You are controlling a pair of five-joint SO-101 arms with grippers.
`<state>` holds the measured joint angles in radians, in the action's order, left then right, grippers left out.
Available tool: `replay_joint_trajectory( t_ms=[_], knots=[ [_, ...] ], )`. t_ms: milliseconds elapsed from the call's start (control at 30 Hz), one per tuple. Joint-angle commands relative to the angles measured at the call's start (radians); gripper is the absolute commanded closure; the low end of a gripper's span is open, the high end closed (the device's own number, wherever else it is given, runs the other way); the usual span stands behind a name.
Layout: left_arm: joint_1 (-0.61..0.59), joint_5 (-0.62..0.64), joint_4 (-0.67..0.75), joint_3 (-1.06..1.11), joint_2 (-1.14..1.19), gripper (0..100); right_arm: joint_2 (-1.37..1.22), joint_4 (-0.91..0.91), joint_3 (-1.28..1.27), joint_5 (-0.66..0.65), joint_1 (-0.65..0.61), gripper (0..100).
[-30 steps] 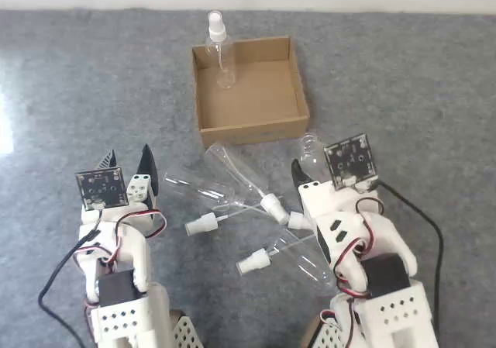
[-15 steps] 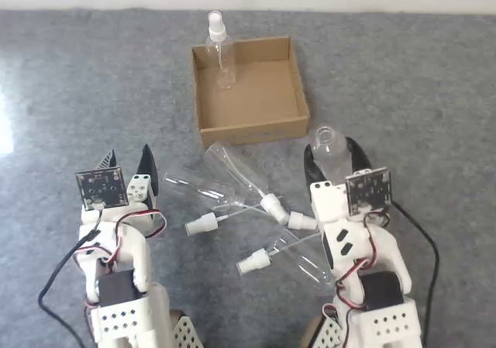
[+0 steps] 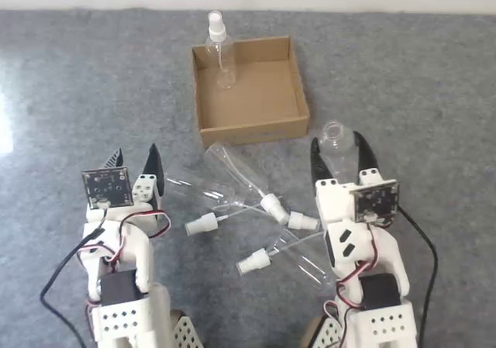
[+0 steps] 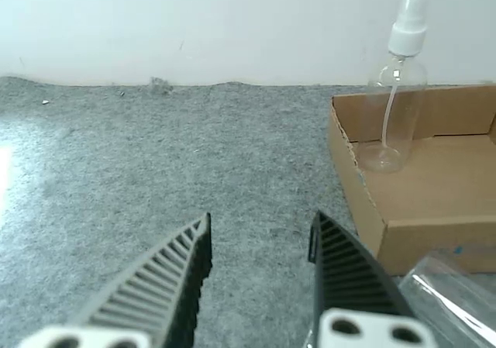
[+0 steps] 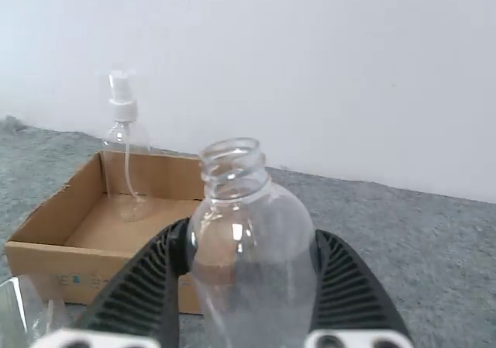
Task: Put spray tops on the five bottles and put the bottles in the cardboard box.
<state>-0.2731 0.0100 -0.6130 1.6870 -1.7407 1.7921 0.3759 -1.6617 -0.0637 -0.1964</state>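
Grey carpet (image 3: 403,69) is seen under everything, w/ a white wall (image 4: 194,22) at its far edge. The cardboard box (image 3: 256,129) is set ahead of both grippers, roughly between their lines, top open. One capped bottle (image 3: 220,49) is held in it, stood upright in the far corner on the left arm's side, spray head up.

The box's front wall is found just beyond the tips of the right gripper (image 3: 339,148), a little inboard toward the left arm. Open carpet is left outboard of each gripper, and ahead of the left gripper (image 3: 136,153) as far as the box's side wall.

The right gripper is clamped on an open bottle (image 5: 248,232), one finger pressed to each side of the body. This bottle is kept upright: long axis vertical, threaded mouth up, close to the box's near corner.

The left gripper is released, jaws spread apart over carpet.

Behind the right gripper's tips and inboard, btw. the two arms, clear bottles (image 3: 232,174) are laid on their sides in a loose cluster. Long axes are run diagonally; the one nearest the box is pointed base toward the box, neck toward the arms. Four white spray tops (image 3: 273,207) are counted among them. Whether each is seated on a neck cannot be told.
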Motion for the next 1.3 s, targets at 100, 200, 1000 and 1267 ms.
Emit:
replay_joint_trajectory(
  t_ms=[100, 200, 1000, 1267],
  knots=[
    [0.002, -0.008, -0.041, -0.105, -0.012, 81, 0.024, -0.027, -0.021, 0.009, 0.035, 92.9],
    [0.002, -0.015, -0.118, -0.147, -0.012, 81, 0.024, -0.027, -0.021, 0.040, 0.039, 92.9],
    [0.144, -0.299, -0.595, -0.384, 0.049, 81, 0.018, -0.027, -0.021, 0.049, 0.042, 92.9],
    [0.153, -0.327, -0.575, -0.487, 0.457, 81, 0.016, -0.027, -0.021, 0.049, 0.042, 92.9]
  ],
)
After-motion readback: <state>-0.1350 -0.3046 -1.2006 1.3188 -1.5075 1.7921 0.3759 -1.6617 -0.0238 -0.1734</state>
